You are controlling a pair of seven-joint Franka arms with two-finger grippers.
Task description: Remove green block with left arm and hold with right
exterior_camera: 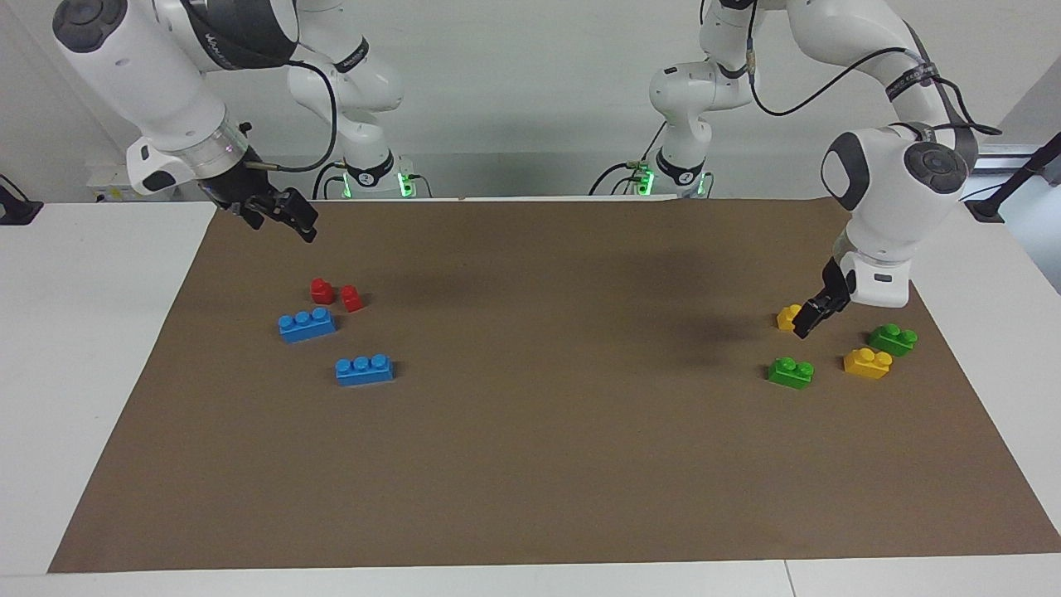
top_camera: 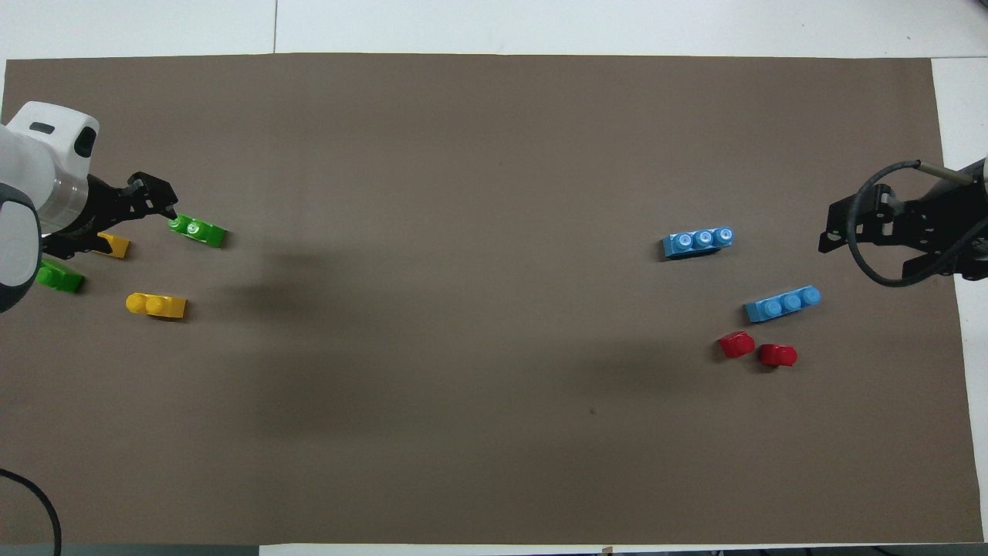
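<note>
The green block [exterior_camera: 790,372] is a small bright green plastic brick with 2 round studs on top, shorter than the 3-stud blue bricks. It sits flat on the brown mat [exterior_camera: 530,464] at the left arm's end of the table, lying free with nothing touching it. A second green brick [exterior_camera: 893,339] of the same kind lies nearer to the robots, with a yellow brick [exterior_camera: 867,363] between the 2. Another yellow brick [exterior_camera: 789,316] lies nearer to the robots than the green block and is partly hidden by the left gripper.

The left gripper [exterior_camera: 806,325] hangs raised near the yellow brick between the 2 green ones, close to the green block but apart from it; its fingers are spread and hold nothing. The overhead view shows its tips [top_camera: 158,202] just beside the green block [top_camera: 197,230].

The right gripper [exterior_camera: 286,217] is up in the air over the mat's edge at the right arm's end of the table, fingers spread and empty. Below it lie 2 red pieces [exterior_camera: 336,294] and 2 blue bricks [exterior_camera: 307,323], the second [exterior_camera: 365,369] farther from the robots.
</note>
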